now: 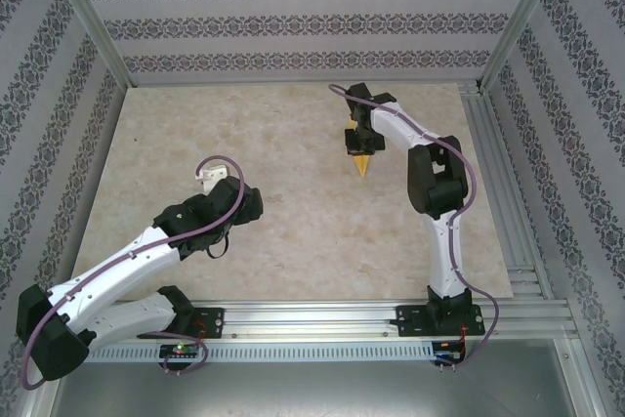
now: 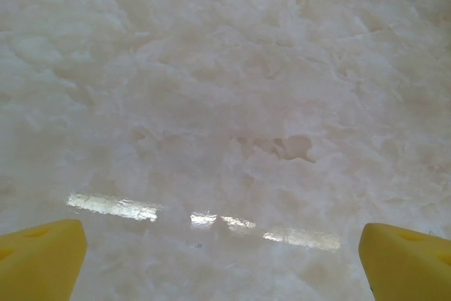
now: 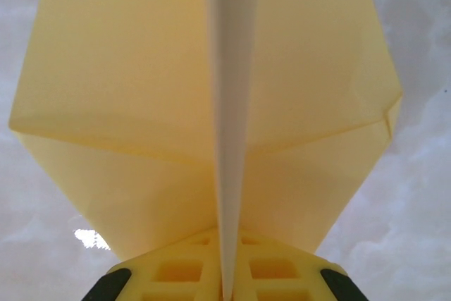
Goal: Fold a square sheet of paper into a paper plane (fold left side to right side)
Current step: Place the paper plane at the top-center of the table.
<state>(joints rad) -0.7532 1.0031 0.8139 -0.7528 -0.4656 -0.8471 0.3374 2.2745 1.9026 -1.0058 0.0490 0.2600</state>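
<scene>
**Gripping the paper plane with one tool, spreading the other wide**

Stretching out pale and marbled beneath both tools, the bench [image 1: 293, 222] is catching streaks of light just ahead of the left one in its wrist view. The left arm [image 1: 127, 261] is reaching low across the near left part. The right arm [image 1: 444, 231] is rising from its base and bending over to the left.

The left tool [image 2: 224, 262] is standing with its jaws wide apart. Its two yellow fingers [image 2: 39, 259] are sitting at opposite lower corners of the wrist view, with bare bench between them and nothing in their hold.

The right tool [image 1: 359, 144] is sitting well apart from the left tool, farther from the bases and off to its right. It is clamping on the paper plane [image 3: 127, 96], its yellow pads [image 3: 176, 271] pressing together on the raised centre crease. The plane is projecting straight ahead from those fingertips, with its two pale-yellow wings spreading out on either side of the crease.

From above, the plane is showing as a small yellow point sticking out just beyond the right tool and aiming toward the near edge. Whether its tip is touching the bench under the tool cannot be told. A small folded corner is showing at the right wing's outer edge.
</scene>
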